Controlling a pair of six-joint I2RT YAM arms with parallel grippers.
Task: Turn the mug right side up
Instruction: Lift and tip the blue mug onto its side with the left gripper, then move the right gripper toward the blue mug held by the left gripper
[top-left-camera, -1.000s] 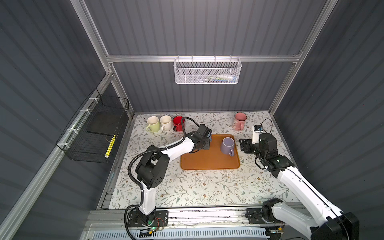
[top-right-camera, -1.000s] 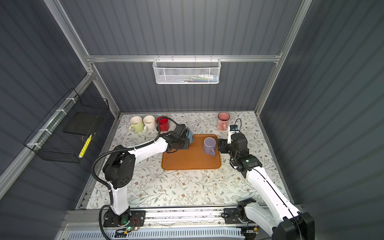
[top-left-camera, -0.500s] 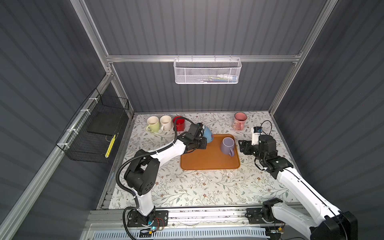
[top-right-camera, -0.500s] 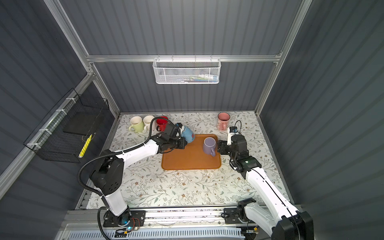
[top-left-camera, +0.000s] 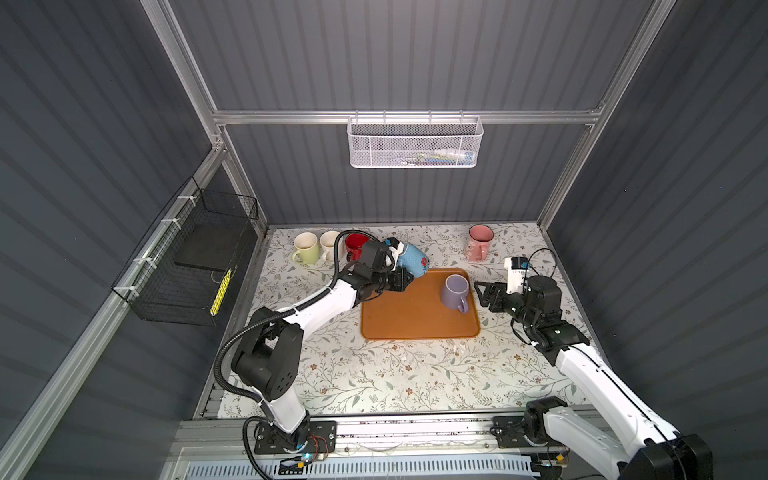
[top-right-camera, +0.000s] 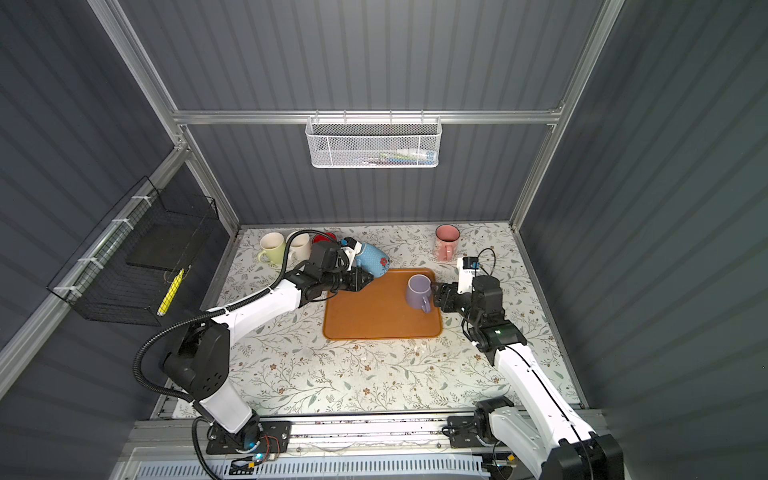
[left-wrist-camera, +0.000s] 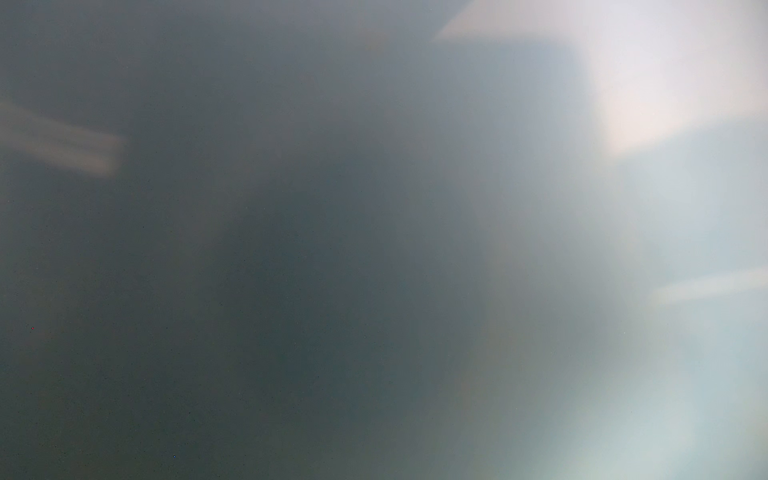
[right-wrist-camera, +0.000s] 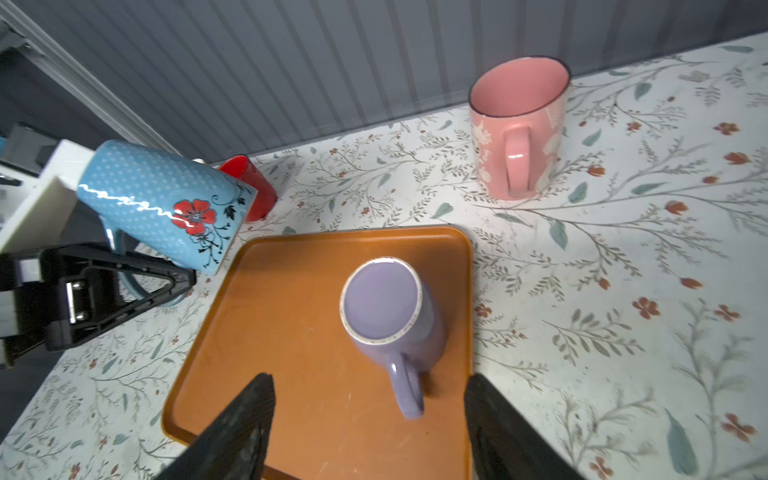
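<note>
Blue mug (top-left-camera: 412, 259) with a red flower hangs tilted above the far left corner of the orange tray (top-left-camera: 415, 328), clear of the surface (top-left-camera: 374, 374), its mouth lower than its base and turned toward the tray. The left gripper (right-wrist-camera: 178, 282) is pinched on its handle. The right gripper (top-left-camera: 479, 293), fingers spread, hovers at the tray's right edge, facing 1 purple mug (top-left-camera: 454, 289) standing on the tray. The left wrist view is only blur.
</note>
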